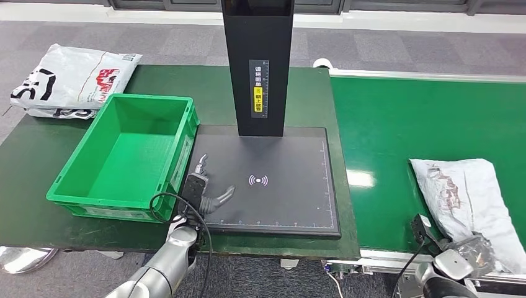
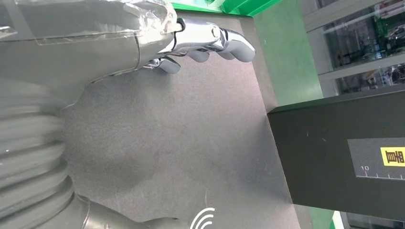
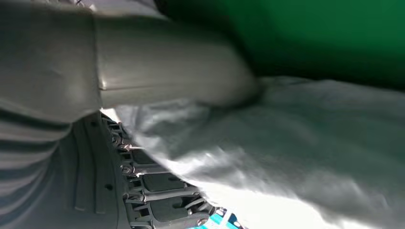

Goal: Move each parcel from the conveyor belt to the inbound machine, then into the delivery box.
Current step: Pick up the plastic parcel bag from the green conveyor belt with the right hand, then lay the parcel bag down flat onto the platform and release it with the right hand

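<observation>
bright, even light; blurred right wrist view

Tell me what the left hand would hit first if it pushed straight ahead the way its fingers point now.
Probably the black post of the scanner. The left hand hovers open over the dark scanner pad, fingers aimed up the pad towards the post's foot. Nothing lies between them, though depth is hard to judge.

The right hand [image 3: 143, 95] comes in from 9 o'clock, its thick grey thumb [image 3: 191, 71] tucked under a crinkled white parcel [image 3: 296, 143]. Darker fingers [image 3: 162, 191] sit over the parcel's edge near 6 o'clock (a pinch, plainly). The green belt [image 3: 310, 38] shows blurred toward 1 o'clock.
</observation>
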Available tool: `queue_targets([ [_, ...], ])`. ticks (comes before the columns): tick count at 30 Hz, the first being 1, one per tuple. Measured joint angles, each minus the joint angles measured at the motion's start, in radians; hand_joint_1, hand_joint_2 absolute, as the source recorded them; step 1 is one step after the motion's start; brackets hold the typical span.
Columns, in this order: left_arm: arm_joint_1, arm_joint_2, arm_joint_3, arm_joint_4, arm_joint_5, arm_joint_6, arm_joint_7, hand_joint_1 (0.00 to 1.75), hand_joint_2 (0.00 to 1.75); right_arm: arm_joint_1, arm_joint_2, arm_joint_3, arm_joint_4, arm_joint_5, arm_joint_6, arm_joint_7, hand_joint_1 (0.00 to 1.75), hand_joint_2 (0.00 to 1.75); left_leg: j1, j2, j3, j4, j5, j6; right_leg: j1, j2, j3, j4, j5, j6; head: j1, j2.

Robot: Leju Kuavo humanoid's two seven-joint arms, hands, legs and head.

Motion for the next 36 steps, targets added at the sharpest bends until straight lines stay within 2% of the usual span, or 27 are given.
queue_targets([
  [9,0.003,0.0,0.0,-0.006,0.0,0.001,0.003,0.0,1.75,-0.017,0.003,-0.007,0.0,0.004,-0.008,-0.01,1.75,1.75,0.0,0.0,0.0,0.0,0.0,0.0,0.0,0.001,0.0,0.0,0.0,0.0,0.0,0.0],
  [16,0.016,0.001,0.0,-0.021,-0.028,0.041,0.007,0.0,1.75,-0.024,0.018,-0.027,0.0,-0.01,-0.11,-0.093,1.75,1.75,0.0,0.001,0.0,0.0,0.0,0.0,0.0,0.001,0.0,0.0,0.0,0.0,0.0,0.0],
  [18,0.022,0.003,0.0,-0.029,-0.037,0.057,0.009,0.0,1.75,-0.028,0.031,-0.038,-0.005,-0.025,-0.186,-0.16,1.75,1.75,0.0,0.002,0.0,0.0,0.0,0.0,0.0,0.001,0.0,0.001,0.0,0.0,0.0,0.0],
  [21,0.032,0.007,0.0,-0.046,-0.04,0.07,0.019,0.0,1.75,-0.028,0.078,-0.051,-0.076,-0.08,-0.328,-0.359,1.75,1.75,0.0,0.003,-0.001,0.0,0.0,-0.001,0.0,0.002,-0.001,0.002,0.0,0.0,0.0,0.0],
  [24,0.039,0.009,0.001,-0.066,-0.01,0.014,0.022,0.0,1.75,-0.018,0.164,-0.059,-0.268,-0.181,-0.37,-0.613,1.75,1.75,0.0,0.003,-0.001,0.0,0.001,-0.002,0.0,0.003,-0.003,0.003,0.0,-0.001,0.0,0.0],
  [26,0.04,0.008,0.001,-0.076,-0.005,-0.013,0.026,0.0,1.75,-0.012,0.229,-0.058,-0.404,-0.239,-0.375,-0.729,1.75,1.75,0.0,0.002,-0.001,0.0,0.002,-0.003,0.001,0.002,-0.004,0.003,0.0,-0.001,0.0,0.0],
  [29,0.041,0.005,0.001,-0.084,-0.013,-0.016,0.034,0.0,1.75,-0.003,0.301,-0.051,-0.549,-0.282,-0.376,-0.788,1.75,1.75,0.002,-0.001,-0.001,-0.001,0.002,-0.004,0.002,-0.001,-0.004,0.003,-0.001,-0.003,0.0,0.0],
  [33,0.041,0.004,0.001,-0.089,-0.032,0.003,0.034,0.0,1.75,0.019,0.359,-0.039,-0.67,-0.35,-0.378,-0.868,1.75,1.75,0.002,-0.002,-0.003,-0.001,0.002,-0.004,0.002,-0.002,-0.003,0.003,-0.002,-0.003,0.0,0.0],
  [35,0.041,0.002,0.001,-0.089,-0.047,0.02,0.031,0.0,1.75,0.046,0.392,-0.004,-0.718,-0.38,-0.378,-0.9,1.75,1.75,0.002,-0.001,-0.002,-0.001,0.001,-0.004,0.002,0.0,-0.003,0.003,-0.002,-0.003,0.0,0.0],
  [36,0.04,0.001,0.001,-0.089,-0.053,0.027,0.03,0.0,1.75,0.06,0.409,0.028,-0.737,-0.38,-0.378,-0.89,1.75,1.75,0.002,0.0,-0.002,-0.001,0.001,-0.004,0.002,0.001,-0.004,0.003,-0.002,-0.003,0.0,0.0],
])
